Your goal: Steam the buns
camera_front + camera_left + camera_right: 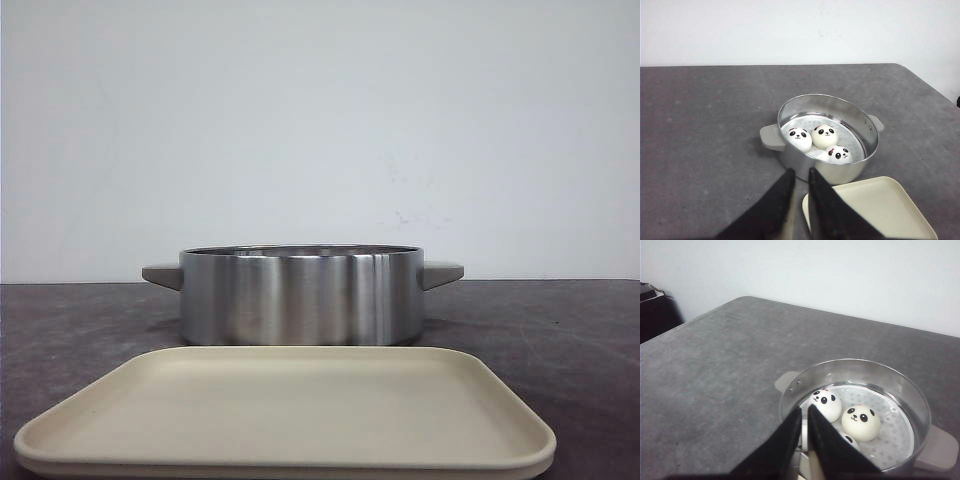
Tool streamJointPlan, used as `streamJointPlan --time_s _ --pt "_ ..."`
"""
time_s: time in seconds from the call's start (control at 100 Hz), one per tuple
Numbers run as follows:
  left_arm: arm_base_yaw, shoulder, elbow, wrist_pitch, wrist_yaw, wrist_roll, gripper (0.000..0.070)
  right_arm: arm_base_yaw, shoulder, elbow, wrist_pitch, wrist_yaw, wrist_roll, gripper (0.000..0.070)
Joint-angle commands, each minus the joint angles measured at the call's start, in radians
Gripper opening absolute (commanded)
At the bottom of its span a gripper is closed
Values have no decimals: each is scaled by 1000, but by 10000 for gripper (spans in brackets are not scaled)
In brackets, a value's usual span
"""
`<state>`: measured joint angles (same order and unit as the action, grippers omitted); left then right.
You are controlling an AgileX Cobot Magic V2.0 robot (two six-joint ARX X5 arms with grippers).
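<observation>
Three buns point(825, 136) sit inside the steel steamer pot point(850, 167), beige tray point(290, 410) nearer; left claw point(801, 176) and right claw point(804, 416) both clenched, grasping nothing.

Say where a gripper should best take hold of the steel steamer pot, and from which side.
Probably by one of the steamer pot's flat grey side handles, approached from outside, level with the rim. The handles jut out from opposite sides, while the round wall looks too wide for the narrow fingers, and the panda buns sit inside.
</observation>
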<state>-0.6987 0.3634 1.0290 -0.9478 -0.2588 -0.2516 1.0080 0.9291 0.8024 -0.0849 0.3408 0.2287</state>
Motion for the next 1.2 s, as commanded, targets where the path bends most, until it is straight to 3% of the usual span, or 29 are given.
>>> streamJointPlan --time_s 0.0,0.51,0.68,0.85,1.03,1.19 --pt "-7 -2 10 8 -3 -2 0 11 3 11 12 0 -12 11" --pt "-7 -1 10 8 -3 -2 0 10 3 11 13 0 -12 12" --pt "-7 -1 10 8 -3 -2 0 -53 -64 -3 -8 -6 -8 11" --pt "-7 -1 10 8 -3 -2 0 -204 -232 -126 -7 -40 -68 12" --pt "-7 -1 10 8 -3 -2 0 -469 -467 -367 101 -161 -137 11" --pt "-7 -1 10 8 -3 -2 0 -735 -685 -552 111 -287 -139 11"
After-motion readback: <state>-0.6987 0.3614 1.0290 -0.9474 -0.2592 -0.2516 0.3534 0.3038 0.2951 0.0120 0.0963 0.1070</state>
